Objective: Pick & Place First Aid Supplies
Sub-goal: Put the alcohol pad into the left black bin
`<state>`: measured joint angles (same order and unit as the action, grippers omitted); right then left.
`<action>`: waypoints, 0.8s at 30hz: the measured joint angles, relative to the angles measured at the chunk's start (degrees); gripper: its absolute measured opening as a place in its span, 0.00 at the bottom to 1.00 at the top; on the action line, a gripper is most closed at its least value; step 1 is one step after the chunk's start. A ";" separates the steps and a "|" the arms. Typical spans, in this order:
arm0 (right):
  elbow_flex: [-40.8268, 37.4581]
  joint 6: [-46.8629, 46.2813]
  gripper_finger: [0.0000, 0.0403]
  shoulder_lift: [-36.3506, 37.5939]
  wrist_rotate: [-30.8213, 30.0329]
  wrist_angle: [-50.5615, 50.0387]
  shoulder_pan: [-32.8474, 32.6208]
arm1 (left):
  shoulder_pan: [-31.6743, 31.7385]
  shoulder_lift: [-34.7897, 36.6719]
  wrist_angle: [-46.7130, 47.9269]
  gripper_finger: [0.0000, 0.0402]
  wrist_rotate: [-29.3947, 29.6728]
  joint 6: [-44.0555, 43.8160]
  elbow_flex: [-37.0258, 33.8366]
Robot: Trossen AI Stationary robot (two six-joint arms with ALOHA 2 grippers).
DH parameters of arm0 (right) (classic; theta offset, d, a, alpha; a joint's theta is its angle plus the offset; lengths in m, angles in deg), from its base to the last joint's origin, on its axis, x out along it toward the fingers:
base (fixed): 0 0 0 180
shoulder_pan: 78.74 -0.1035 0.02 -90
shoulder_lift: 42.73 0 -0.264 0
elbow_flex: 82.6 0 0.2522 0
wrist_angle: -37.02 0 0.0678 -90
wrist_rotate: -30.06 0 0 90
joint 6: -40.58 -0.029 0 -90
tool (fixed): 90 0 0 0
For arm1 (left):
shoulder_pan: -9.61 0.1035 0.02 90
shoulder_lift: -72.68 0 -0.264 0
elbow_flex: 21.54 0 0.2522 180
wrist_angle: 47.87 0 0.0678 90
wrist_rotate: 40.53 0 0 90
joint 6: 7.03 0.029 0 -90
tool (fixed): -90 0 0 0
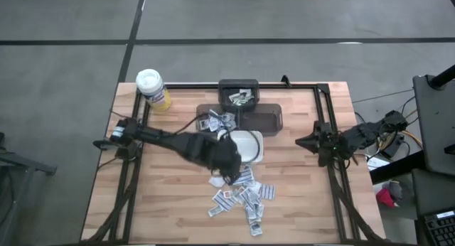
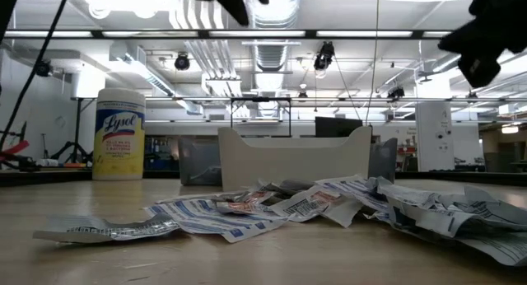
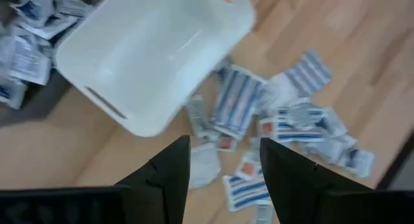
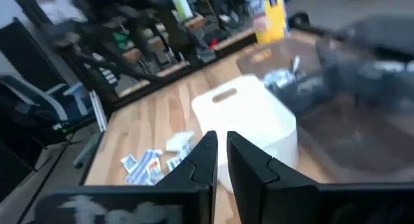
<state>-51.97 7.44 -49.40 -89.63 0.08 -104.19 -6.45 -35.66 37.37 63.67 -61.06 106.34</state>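
Packets (image 1: 240,196) lie scattered just near-side of the left gripper (image 3: 223,162), which hovers over them, jaws apart and empty.

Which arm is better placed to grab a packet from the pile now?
Left. Its open gripper hangs right over the scattered packets beside the white dish. The right gripper waits near the table's edge.

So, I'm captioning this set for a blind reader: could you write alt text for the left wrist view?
The left gripper, fingers open and empty, hovers above a scatter of first aid packets on the wooden table. An empty white dish sits just beyond them, with more packets in a dark tray at the frame's edge.
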 joint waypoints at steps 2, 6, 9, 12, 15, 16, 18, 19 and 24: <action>-1.76 -2.32 0.08 -0.05 0.04 -0.10 -0.01 | -2.30 0.00 -1.42 0.45 0.92 -3.33 -0.04; -3.80 -4.62 0.08 0.20 -0.07 0.24 -0.02 | -6.40 -0.04 -4.92 0.45 2.50 -9.06 -0.43; -4.28 -2.81 0.08 0.23 -0.98 2.42 -0.02 | -8.87 -0.07 -8.17 0.44 5.98 -12.92 -1.67; -3.63 0.22 0.08 0.30 -3.07 3.39 0.00 | -10.13 -0.07 -13.74 0.45 8.60 -15.41 -4.26; -2.01 3.09 0.08 0.30 -4.87 3.41 0.03 | -10.30 -0.11 -20.69 0.44 9.74 -17.36 -7.76; -1.44 3.79 0.08 0.30 -5.01 3.37 0.07 | -10.30 -0.11 -24.15 0.45 9.81 -17.73 -9.32; -0.33 5.20 0.08 0.30 -5.03 3.24 0.22 | -9.95 -0.15 -31.21 0.44 9.86 -17.96 -12.56; 0.10 5.83 0.08 0.30 -5.01 3.11 0.24 | -9.84 -0.17 -34.45 0.44 9.86 -18.04 -14.08; 1.32 8.13 0.08 0.30 -4.98 2.43 0.35 | -9.55 -0.20 -45.70 0.44 9.99 -22.03 -20.53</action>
<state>-50.65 15.57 -49.10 -94.62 2.51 -103.84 -16.00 -35.85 -8.33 73.66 -83.09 85.81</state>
